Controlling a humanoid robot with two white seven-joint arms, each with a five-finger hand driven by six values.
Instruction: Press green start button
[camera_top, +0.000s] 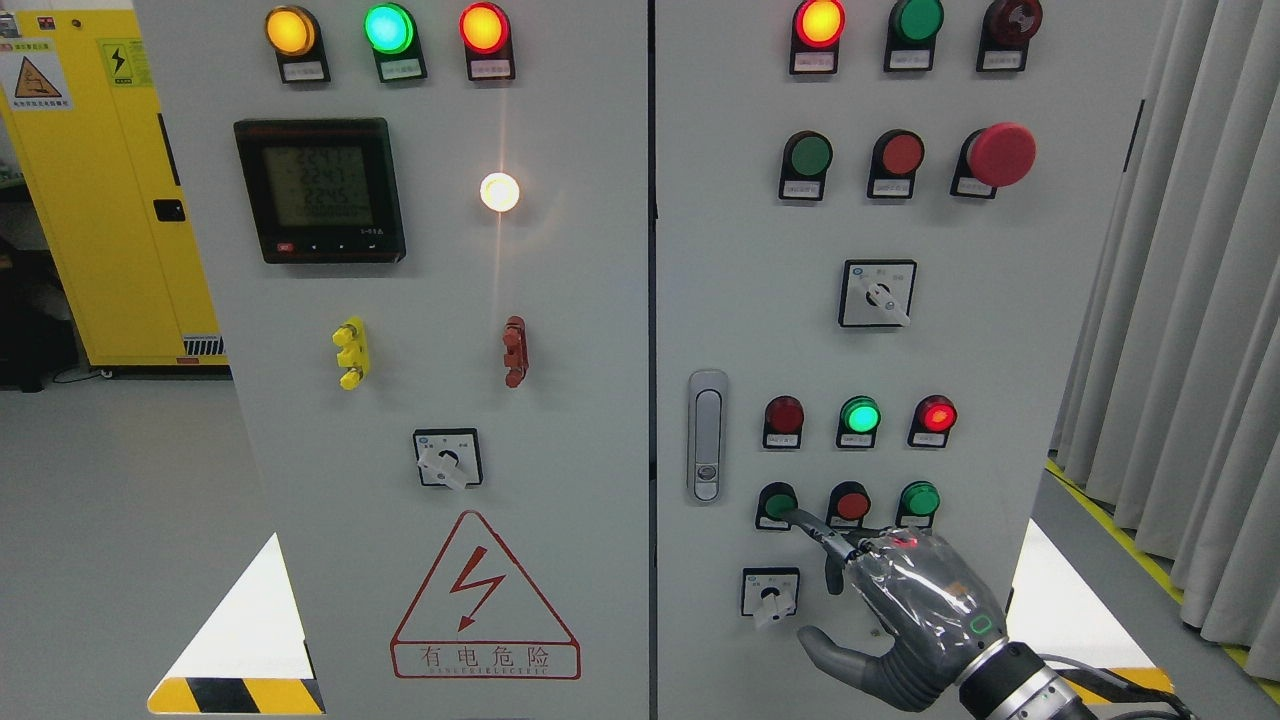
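Green start button (777, 503) sits at ten o'clock from our right robot hand (905, 610); index finger (815, 528) extended, seemingly touching it, other fingers loosely curled, holding nothing.

Bright, even indoor light washes the pale grey metal cabinet panel (560, 300), no hard shadows anywhere on it. The round white indicator lamp (499, 192) blows out completely, throwing a thin vertical flare streak up and down the door. The amber, green and red lamps along the top glow saturated, with soft haloes. The black-framed digital meter screen (320, 190) reads dim and washed, digits faint. Focus holds sharp across the panel; small labels stay too tiny to read. Specular glints sparkle on the glossy silver robotic right hand (915, 610), and folds of the grey curtain (1180, 300) carry gentle shading.
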